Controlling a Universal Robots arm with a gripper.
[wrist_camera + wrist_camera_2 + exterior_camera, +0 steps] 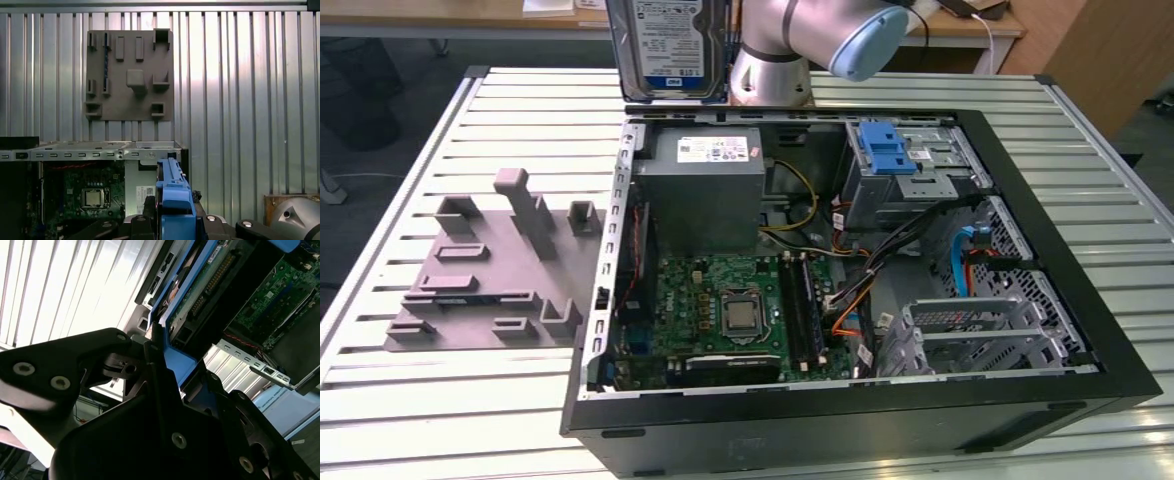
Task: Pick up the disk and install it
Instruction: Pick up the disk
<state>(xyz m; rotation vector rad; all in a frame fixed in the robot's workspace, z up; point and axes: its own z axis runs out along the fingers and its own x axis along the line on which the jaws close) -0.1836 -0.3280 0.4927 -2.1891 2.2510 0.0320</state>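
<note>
Silver metal disk [670, 45] with glossy blue plastic bracket [172, 200]; ribbed metal table [440, 420]; matt grey fixture [487, 270]

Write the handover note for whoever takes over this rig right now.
The gripper is shut on the disk, clamping its blue frame in both wrist views.
The disk is held upright off the table, outside the open computer case, at the top of the exterior view.
Done: pick-up.
Left: the install; the disk is not yet inside the case.
</note>
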